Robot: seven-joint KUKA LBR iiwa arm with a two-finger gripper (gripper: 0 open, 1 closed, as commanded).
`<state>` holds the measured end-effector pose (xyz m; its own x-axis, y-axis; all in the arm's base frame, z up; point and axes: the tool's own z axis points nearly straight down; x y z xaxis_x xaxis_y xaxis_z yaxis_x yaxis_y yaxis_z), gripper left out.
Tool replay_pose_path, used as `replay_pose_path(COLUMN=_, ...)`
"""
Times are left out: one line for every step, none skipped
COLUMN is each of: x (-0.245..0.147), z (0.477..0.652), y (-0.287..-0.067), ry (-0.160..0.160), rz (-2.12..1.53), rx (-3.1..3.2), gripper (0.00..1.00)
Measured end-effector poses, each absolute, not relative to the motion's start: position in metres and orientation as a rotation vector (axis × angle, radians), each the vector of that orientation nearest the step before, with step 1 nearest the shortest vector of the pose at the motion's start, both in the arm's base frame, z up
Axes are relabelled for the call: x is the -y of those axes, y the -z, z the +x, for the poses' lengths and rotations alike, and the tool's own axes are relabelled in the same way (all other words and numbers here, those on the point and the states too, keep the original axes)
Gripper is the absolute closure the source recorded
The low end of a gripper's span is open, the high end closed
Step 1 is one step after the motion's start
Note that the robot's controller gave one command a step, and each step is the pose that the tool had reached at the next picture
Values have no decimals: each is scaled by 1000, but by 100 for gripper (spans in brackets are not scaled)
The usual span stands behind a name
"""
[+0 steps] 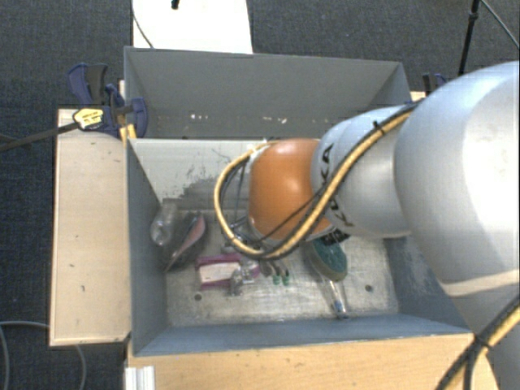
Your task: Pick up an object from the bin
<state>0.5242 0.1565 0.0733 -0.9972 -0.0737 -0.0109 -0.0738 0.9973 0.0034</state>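
Camera view: gripper (243, 278), apart or together impossible to tell beneath the orange wrist cover (280, 187), hangs by a purple-and-white packet (218, 273) mid-floor in the grey bin (260, 96); teal brush (329, 258) right, clear plastic (165, 224) left.

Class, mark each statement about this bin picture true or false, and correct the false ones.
1. The arm enters the bin from the view's right. True.
2. A purple-and-white object lies left of the teal object. True.
3. The wrist cover is blue. False: it is orange.
4. The teal object lies in the bin's far left corner. False: it lies right of the middle, near the front wall.
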Motion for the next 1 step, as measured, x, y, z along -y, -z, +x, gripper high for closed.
replay_pose_path(x=-143, z=522, y=-266, ry=-2, rz=-313, rx=-3116, gripper=100)
